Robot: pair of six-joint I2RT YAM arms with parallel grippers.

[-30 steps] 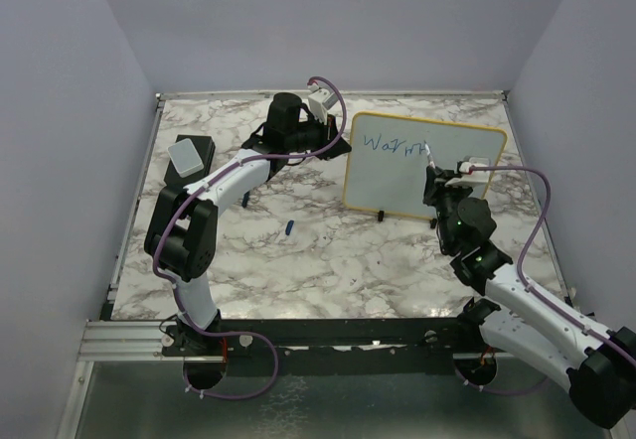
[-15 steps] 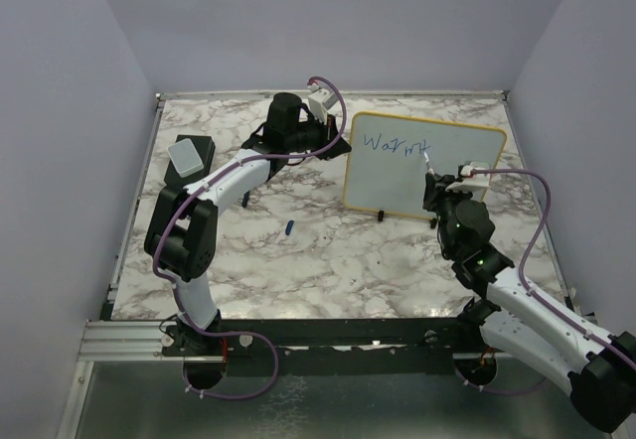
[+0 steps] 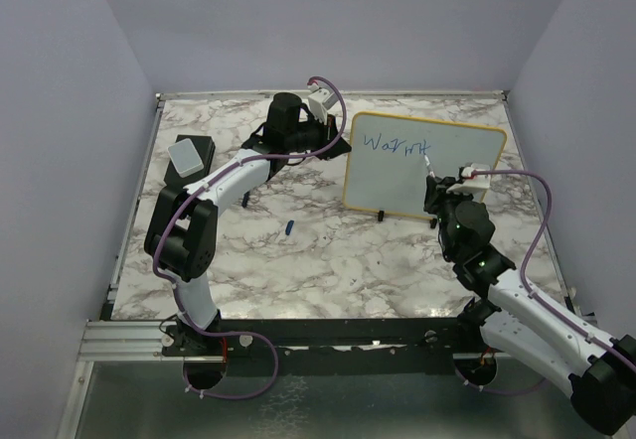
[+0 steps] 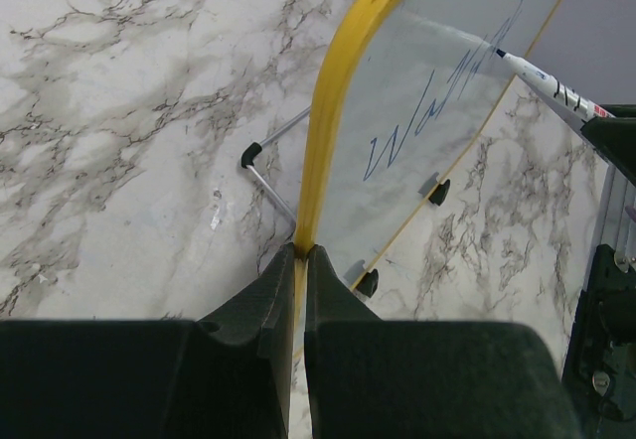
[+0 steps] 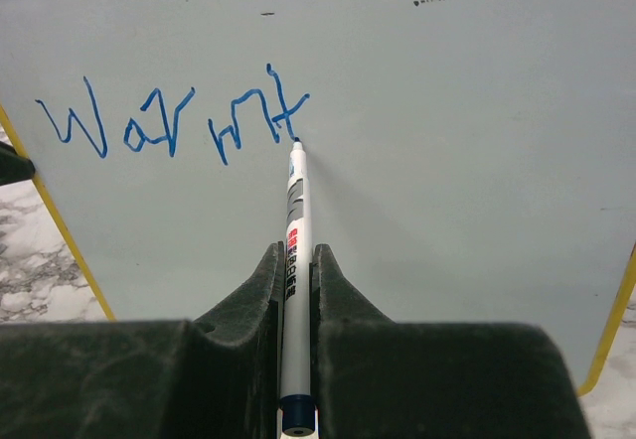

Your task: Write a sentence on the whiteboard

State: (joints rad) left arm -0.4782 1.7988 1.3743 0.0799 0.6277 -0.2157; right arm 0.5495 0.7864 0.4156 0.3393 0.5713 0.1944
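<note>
My right hand (image 5: 295, 255) is clamped on the marker (image 5: 295, 211). Its long axis runs straight out from the fingers, tip touching the board (image 5: 467, 111) at the foot of the last blue stroke. The writing (image 5: 169, 126) reads roughly "Warmt", running left to right along the board's upper left. Bare white lies to its right and below it.

My left hand (image 4: 298, 257) is pinched shut on the board's yellow left edge, toward the top.

From above, the board stands on the desk (image 3: 328, 260) at the far right, long axis left to right, face toward the arms. Its right end is close to the desk's right rim, and marble lies open in front of it. A small blue cap (image 3: 288, 226) lies on the desk, left of the board. An eraser (image 3: 189, 153) sits near the left rim, well apart.

The left wrist view shows the board's black feet (image 4: 438, 192) and a wire stand (image 4: 268, 161) behind it. The right wrist view makes the letters most readable.
</note>
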